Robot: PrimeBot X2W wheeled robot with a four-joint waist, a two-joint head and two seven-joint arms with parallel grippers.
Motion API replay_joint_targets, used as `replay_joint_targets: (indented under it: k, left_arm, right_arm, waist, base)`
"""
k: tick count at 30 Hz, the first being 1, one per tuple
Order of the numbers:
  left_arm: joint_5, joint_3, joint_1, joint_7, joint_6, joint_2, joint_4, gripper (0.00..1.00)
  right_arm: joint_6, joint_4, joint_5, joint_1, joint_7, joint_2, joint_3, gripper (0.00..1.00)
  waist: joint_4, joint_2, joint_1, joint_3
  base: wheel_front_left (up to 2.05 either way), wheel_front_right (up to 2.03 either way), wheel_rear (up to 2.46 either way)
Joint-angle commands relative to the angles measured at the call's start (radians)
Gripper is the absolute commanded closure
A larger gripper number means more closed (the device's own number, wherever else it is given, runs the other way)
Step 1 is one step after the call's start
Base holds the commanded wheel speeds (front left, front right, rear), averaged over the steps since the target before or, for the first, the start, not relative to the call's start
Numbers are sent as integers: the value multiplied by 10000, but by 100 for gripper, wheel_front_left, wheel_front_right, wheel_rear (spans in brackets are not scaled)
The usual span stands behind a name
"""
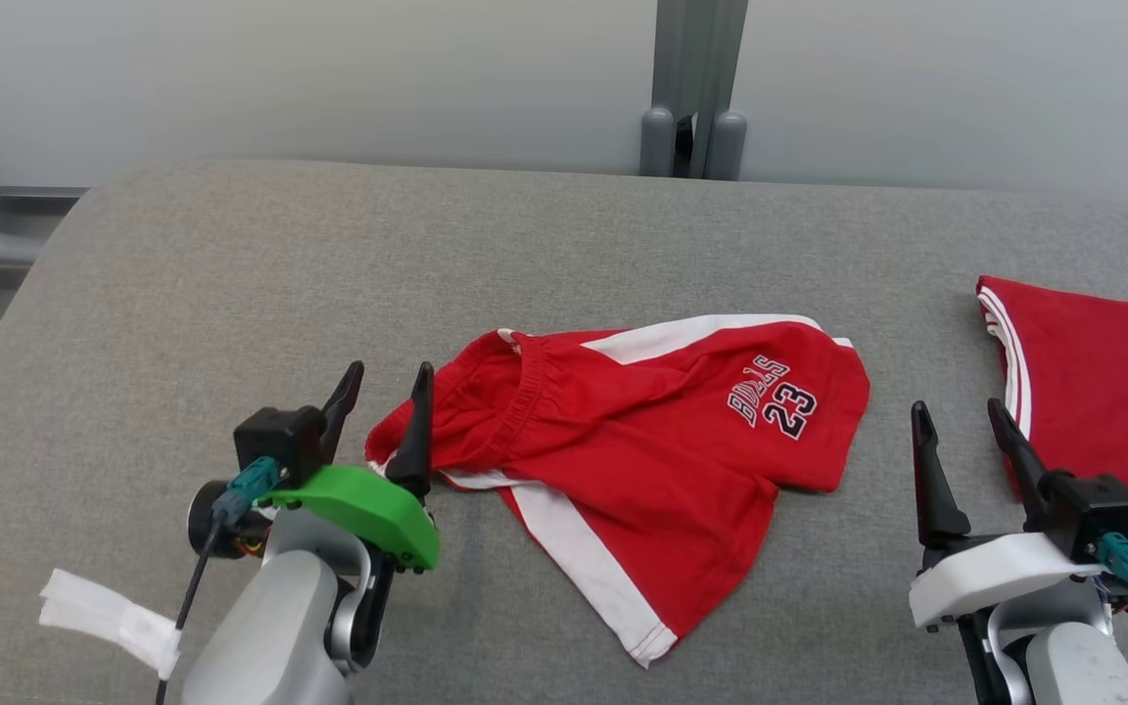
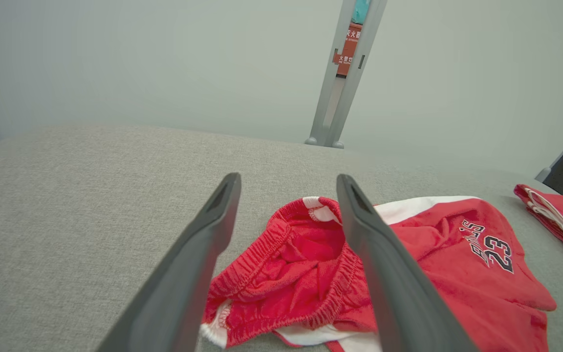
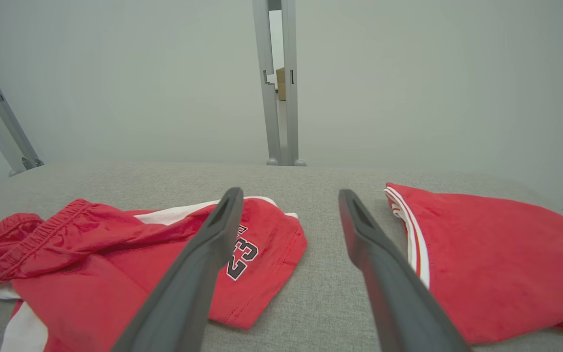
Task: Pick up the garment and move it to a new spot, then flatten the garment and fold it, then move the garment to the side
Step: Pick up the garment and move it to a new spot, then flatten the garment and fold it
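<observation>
Roughly by size, as seen standing beside the rig:

1. Table [image 1: 231, 274]: grey woven cover, wide and flat. Some drag on cloth seems likely; a garment pulled across it should bunch rather than slide.

2. Shorts [image 1: 642, 441]: the task's piece. Red knit with white side stripes, lying crumpled near the middle of the table, one leg [image 1: 662, 548] thrown toward the front edge. Judged light, soft and quite limp: they will sag and fold on themselves when lifted, with nothing to break and little slip. One pinch would raise a hanging bundle; two holds kept apart would spread the cloth.

3. Second garment [image 1: 1093, 392]: red with white trim, lying flat at the table's right end, well apart from the shorts (not the piece in hand, by the look of it).

4. Left gripper [image 1: 390, 370]: jaws apart, nothing between them, just beside the waistband end of the shorts.

5. Right gripper [image 1: 957, 406]: jaws apart and empty, over bare table between the two red pieces.

6. Waistband [image 2: 254, 259]: gathered elastic, thick and ridged, its mouth gaping toward the left gripper. Probably the best hold, since it gives the fingers bulk to bite on; the printed leg's hem [image 1: 843, 431] would suit the right gripper.

7. Print [image 1: 775, 397]: "23" in black and white, facing up.
</observation>
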State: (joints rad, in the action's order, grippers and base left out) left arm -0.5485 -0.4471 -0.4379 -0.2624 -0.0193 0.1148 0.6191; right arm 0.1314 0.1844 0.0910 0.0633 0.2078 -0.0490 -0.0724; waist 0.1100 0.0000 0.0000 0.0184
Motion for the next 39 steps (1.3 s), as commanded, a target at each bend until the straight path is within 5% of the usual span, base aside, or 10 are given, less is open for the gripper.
replay_joint_targets:
  k: [1, 18, 39]
  left_arm:
    - [100, 179, 383, -23, 99, 117, -242, 0]
    - [730, 1717, 3159, -28, 739, 112, -2980, 0]
    - [908, 1671, 3300, -28, 713, 26, -3116, 0]
  right_arm:
    - [-15, -61, -49, -178, 81, -29, -41, 0]
    - [-15, -357, 214, -1207, 499, -29, 89, 0]
    - [-15, -165, 288, -1160, 569, -29, 383, 0]
  waist:
    - [131, 0, 0, -90]
    - [332, 0, 0, -305]
    - [35, 0, 0, -331]
  base:
    - [0, 0, 0]
    - [0, 0, 0]
    - [0, 0, 0]
